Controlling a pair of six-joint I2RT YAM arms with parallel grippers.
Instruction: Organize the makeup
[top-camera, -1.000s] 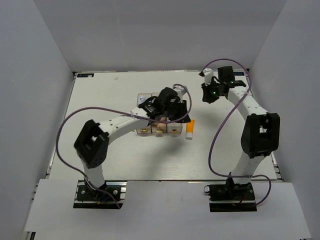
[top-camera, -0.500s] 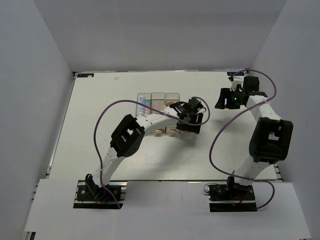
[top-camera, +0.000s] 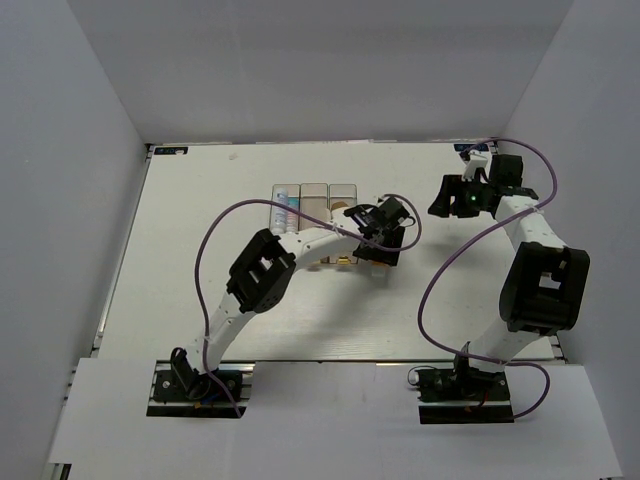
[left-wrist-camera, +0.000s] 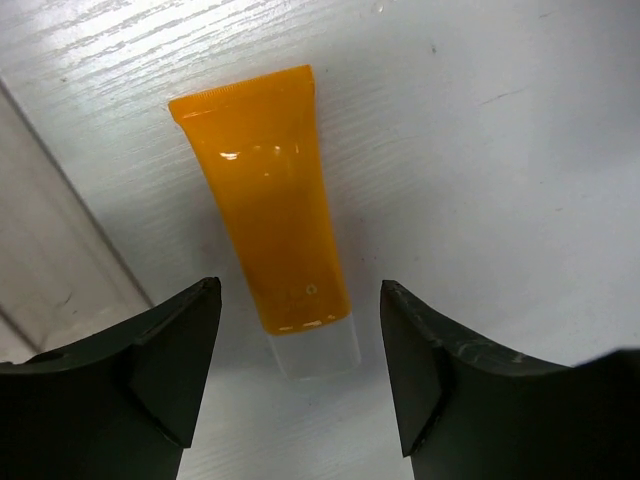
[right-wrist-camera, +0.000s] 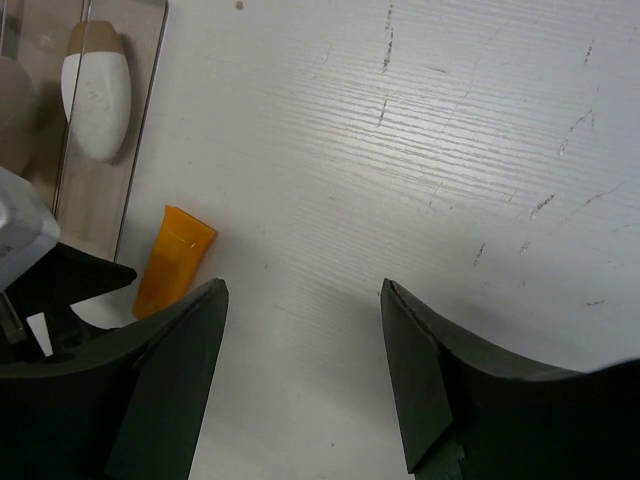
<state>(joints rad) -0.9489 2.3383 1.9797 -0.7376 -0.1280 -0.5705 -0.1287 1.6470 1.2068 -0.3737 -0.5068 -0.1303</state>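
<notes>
My left gripper (left-wrist-camera: 298, 295) has its jaws spread wide above the orange plastic tube with white cap (left-wrist-camera: 262, 215). The tube lies flat on the white wooden table (left-wrist-camera: 500, 150), just right of the clear rectangular bins (top-camera: 315, 195). My right gripper (right-wrist-camera: 302, 290) hangs at the far right, jaws also spread, holding nothing.
</notes>
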